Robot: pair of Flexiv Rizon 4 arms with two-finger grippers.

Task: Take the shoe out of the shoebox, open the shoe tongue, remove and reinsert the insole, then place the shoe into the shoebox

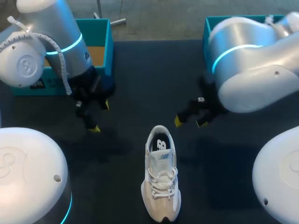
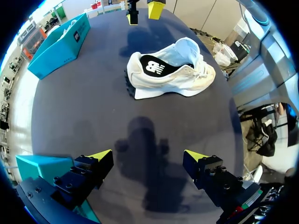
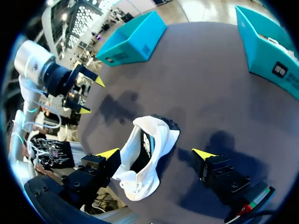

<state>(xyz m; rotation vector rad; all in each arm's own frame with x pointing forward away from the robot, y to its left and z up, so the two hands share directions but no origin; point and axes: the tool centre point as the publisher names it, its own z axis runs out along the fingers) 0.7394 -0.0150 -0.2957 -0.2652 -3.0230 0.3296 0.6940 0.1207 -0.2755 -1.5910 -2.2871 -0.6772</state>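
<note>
Shoe (image 1: pixel 161 182) lies heel-first toward my 2 empty, wide-open hands, with the right hand (image 1: pixel 190 122) nearer than the left hand (image 1: pixel 100 116).

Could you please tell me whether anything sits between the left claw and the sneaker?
Nothing visible does: only dark table lies between the open left claw and the white sneaker ahead of it.

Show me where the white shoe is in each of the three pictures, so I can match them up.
Head view: the shoe stands low in the middle.
Left wrist view: the shoe is ahead of the left gripper, well clear of it.
Right wrist view: the shoe is below and beyond the right gripper, off toward its left finger, untouched.
Shared landmark: the teal box by the right arm.
</note>
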